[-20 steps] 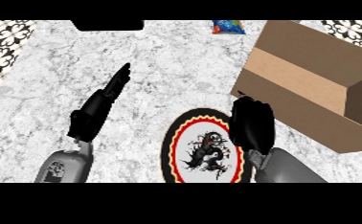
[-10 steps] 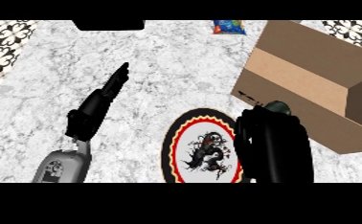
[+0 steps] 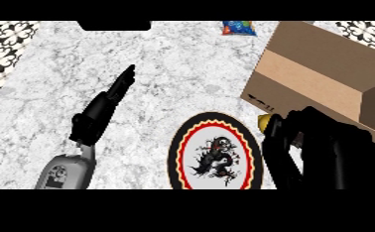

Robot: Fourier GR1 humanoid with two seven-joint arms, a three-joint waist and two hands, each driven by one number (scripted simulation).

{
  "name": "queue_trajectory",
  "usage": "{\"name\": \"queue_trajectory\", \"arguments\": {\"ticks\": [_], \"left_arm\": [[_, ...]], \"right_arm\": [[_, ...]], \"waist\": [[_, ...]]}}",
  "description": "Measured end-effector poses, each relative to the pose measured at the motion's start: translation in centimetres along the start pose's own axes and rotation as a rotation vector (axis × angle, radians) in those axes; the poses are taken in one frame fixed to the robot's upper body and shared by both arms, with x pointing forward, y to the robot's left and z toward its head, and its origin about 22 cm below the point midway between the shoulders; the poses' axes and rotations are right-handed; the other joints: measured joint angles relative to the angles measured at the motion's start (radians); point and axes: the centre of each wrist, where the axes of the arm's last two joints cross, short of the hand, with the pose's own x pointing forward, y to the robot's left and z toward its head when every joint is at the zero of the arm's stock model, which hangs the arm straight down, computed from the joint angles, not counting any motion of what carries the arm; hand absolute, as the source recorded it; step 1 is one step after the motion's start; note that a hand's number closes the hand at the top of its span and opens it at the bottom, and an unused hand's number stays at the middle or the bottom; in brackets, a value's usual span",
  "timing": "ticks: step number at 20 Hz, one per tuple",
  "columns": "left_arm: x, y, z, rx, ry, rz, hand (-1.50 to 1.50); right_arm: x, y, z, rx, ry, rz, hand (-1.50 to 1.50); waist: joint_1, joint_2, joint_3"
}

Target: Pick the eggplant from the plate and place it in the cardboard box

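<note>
Marble tabletop wide open at 10–12 o'clock. Cardboard box at 2 o'clock, near edge beside plate. Right hand at 4 o'clock, grip unclear; eggplant hidden. Left hand at 9 o'clock, fingers straight.

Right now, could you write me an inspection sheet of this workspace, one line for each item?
Surface: marble counter, grey-white.
Job's things: plate bare, dragon print showing; cardboard box at right; eggplant not visible, only a yellowish bit by the right hand.
Clutter: colourful packet at far edge.
Hands: left hand open, fingers straight, over counter; right hand curled between plate and box.
Cables: nothing seen.
Surroundings: patterned tiles at corners.
</note>
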Motion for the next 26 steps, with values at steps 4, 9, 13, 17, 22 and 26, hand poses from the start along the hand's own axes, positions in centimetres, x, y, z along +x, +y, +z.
{"name": "queue_trajectory", "arguments": {"ticks": [4,9,13,17,22,26], "left_arm": [[-0.2,0.1,-0.3,-0.001,0.000,0.000,0.00],[0.0,-0.1,-0.4,-0.002,-0.005,-0.001,0.00],[-0.3,-0.2,-0.3,-0.009,-0.010,-0.004,0.00],[0.4,-0.4,-0.6,-0.016,-0.005,-0.003,0.00],[0.8,-0.8,-0.6,-0.016,-0.006,-0.001,0.00],[0.5,-0.7,-0.9,-0.013,-0.008,-0.006,0.00]], "right_arm": [[-0.4,-1.1,-1.6,-0.053,0.051,0.007,1.50],[-1.3,-2.4,-4.4,-0.082,0.114,0.015,1.50],[-2.2,-2.6,-7.5,-0.072,0.169,0.016,1.50],[-3.6,-2.6,-9.9,-0.068,0.219,0.015,1.50],[-5.9,-1.9,-13.4,-0.074,0.281,0.050,1.50],[-7.2,-0.6,-15.5,-0.059,0.306,0.100,1.50]], "waist": [[0.003,0.002,0.000],[0.009,0.004,0.001],[0.013,0.005,0.001],[0.014,0.005,0.001],[0.015,0.006,0.001],[0.016,0.006,0.002]]}}
